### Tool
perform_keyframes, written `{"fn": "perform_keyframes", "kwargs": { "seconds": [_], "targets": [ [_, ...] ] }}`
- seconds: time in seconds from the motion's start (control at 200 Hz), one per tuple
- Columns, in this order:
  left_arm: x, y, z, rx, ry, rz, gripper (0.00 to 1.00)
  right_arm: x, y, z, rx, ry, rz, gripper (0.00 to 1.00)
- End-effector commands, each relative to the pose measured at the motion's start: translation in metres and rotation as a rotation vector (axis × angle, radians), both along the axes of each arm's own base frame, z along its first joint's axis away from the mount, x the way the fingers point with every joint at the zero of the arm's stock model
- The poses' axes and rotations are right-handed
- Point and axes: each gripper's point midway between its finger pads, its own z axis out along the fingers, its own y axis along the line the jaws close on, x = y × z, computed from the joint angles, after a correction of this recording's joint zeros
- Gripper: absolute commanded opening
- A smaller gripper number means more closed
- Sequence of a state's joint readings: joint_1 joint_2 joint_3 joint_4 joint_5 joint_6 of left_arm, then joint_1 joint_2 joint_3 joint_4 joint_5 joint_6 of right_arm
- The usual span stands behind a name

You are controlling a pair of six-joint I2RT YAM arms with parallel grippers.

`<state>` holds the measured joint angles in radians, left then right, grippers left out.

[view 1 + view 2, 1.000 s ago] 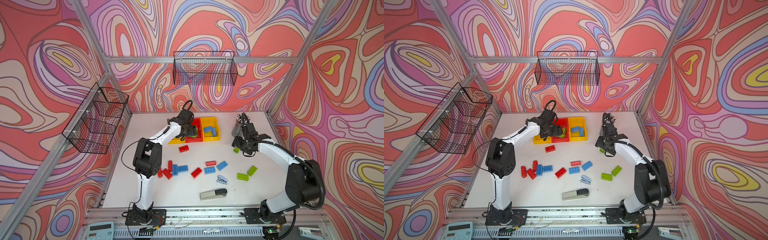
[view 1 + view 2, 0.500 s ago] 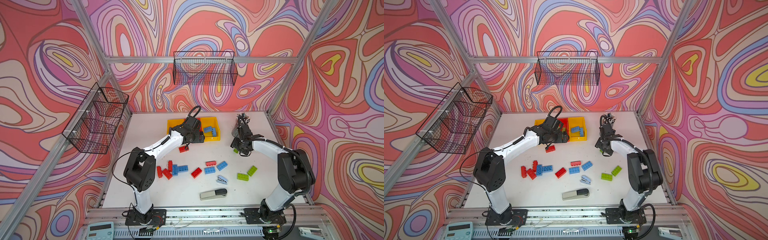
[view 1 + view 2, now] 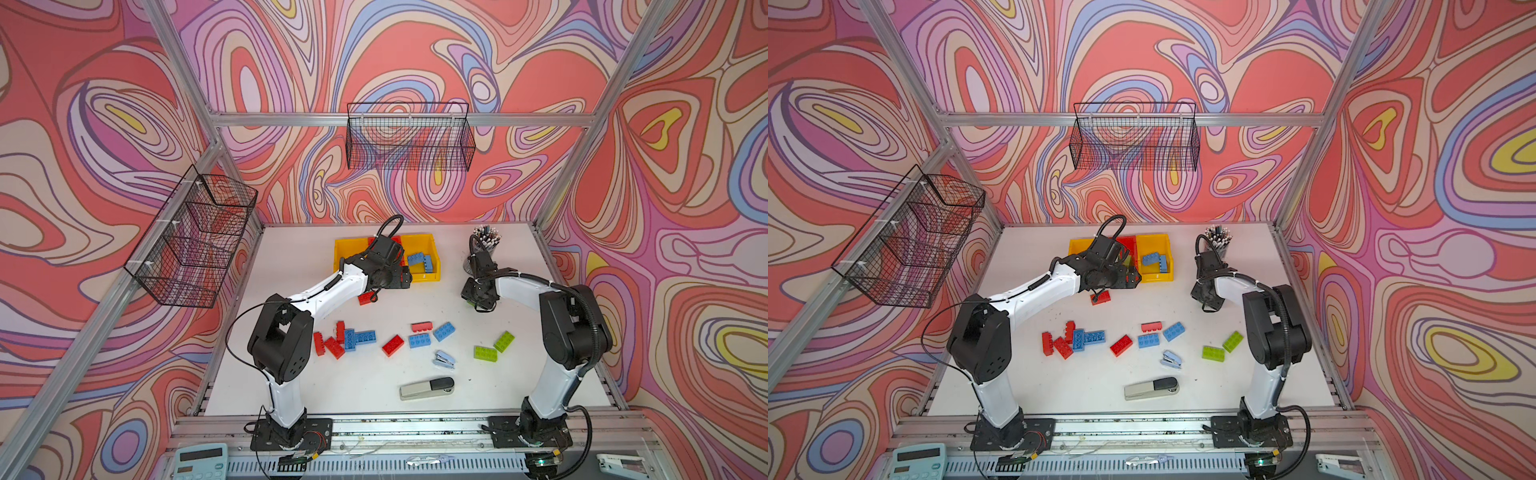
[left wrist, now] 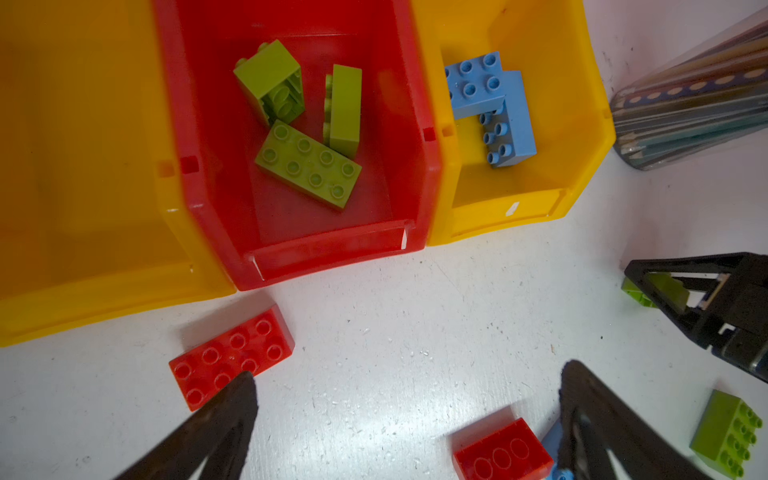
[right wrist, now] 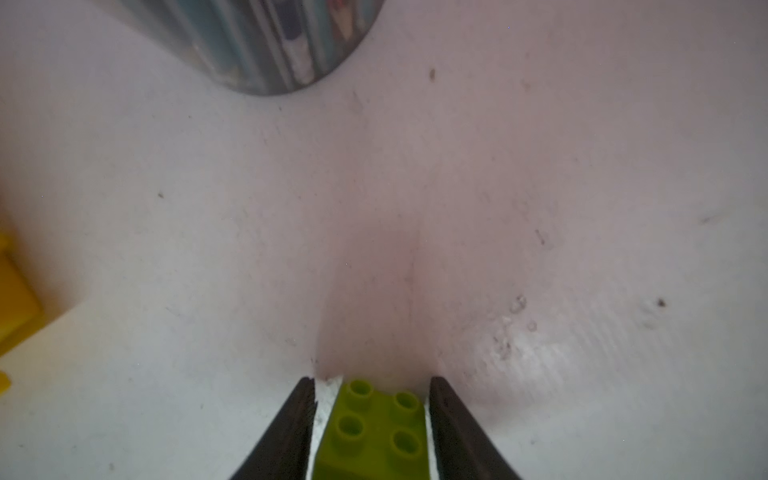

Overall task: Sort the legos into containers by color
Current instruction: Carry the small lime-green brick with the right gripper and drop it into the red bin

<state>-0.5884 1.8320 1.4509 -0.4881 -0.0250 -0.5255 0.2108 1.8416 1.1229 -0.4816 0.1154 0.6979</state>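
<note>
Three joined containers stand at the back: a yellow one (image 4: 62, 291), a red one (image 4: 332, 253) holding three green legos (image 4: 307, 166), and a yellow one (image 4: 498, 216) holding blue legos (image 4: 498, 108). My left gripper (image 4: 409, 380) hangs open just in front of them, nothing between its fingers, with a red lego (image 4: 230, 357) beside one fingertip. My right gripper (image 5: 372, 384) is down on the table near the pencil cup, closing on a small green lego (image 5: 374, 432). Loose red, blue and green legos (image 3: 419, 340) lie across mid-table.
A mesh pencil cup (image 3: 484, 245) stands just behind the right gripper. A light-blue stapler (image 3: 444, 359) and a grey-and-black stapler (image 3: 426, 387) lie toward the front. Black wire baskets hang on the back wall (image 3: 409, 137) and left wall (image 3: 195, 237).
The left arm has drawn back from over the containers to the table in front of them, still open. The right gripper has dropped over the small green lego and is closing on it.
</note>
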Motion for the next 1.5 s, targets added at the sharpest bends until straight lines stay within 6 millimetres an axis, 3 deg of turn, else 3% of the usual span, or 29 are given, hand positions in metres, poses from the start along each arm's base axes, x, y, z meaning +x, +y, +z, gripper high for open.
{"fn": "perform_keyframes", "kwargs": {
  "seconds": [0.0,0.275,0.421,0.626,0.866,0.986,1.132,1.327,1.377,1.457,1.497],
  "targets": [
    [0.003,-0.004,0.016,-0.01,-0.04,-0.025,1.0,-0.002,-0.004,-0.003,-0.019,0.032,-0.016,0.43],
    [0.002,-0.002,0.011,-0.007,-0.041,-0.016,1.0,-0.006,-0.001,0.017,-0.015,0.029,-0.006,0.37],
    [-0.001,0.002,0.009,-0.009,-0.047,-0.004,1.0,0.003,0.016,0.037,0.009,-0.006,0.038,0.35],
    [-0.005,0.026,0.009,0.041,-0.083,0.074,1.0,0.027,0.073,0.074,0.067,-0.078,0.156,0.35],
    [-0.015,0.057,0.009,0.043,-0.108,0.124,1.0,0.073,0.164,0.117,0.271,-0.239,0.298,0.35],
    [-0.023,0.081,0.001,0.017,-0.087,0.169,1.0,0.095,0.202,0.122,0.388,-0.308,0.323,0.35],
    [-0.029,0.11,0.007,0.031,-0.101,0.206,1.0,0.115,0.249,0.125,0.406,-0.353,0.431,0.35],
    [-0.035,0.129,0.017,0.06,-0.129,0.204,1.0,0.133,0.289,0.107,0.422,-0.353,0.48,0.36],
    [-0.036,0.131,0.02,0.07,-0.134,0.198,1.0,0.137,0.295,0.103,0.428,-0.356,0.487,0.4],
    [-0.037,0.134,0.025,0.085,-0.147,0.193,1.0,0.143,0.303,0.102,0.45,-0.385,0.514,0.66],
    [-0.037,0.137,0.028,0.094,-0.159,0.197,1.0,0.146,0.306,0.106,0.458,-0.408,0.524,0.74]
  ]
}}
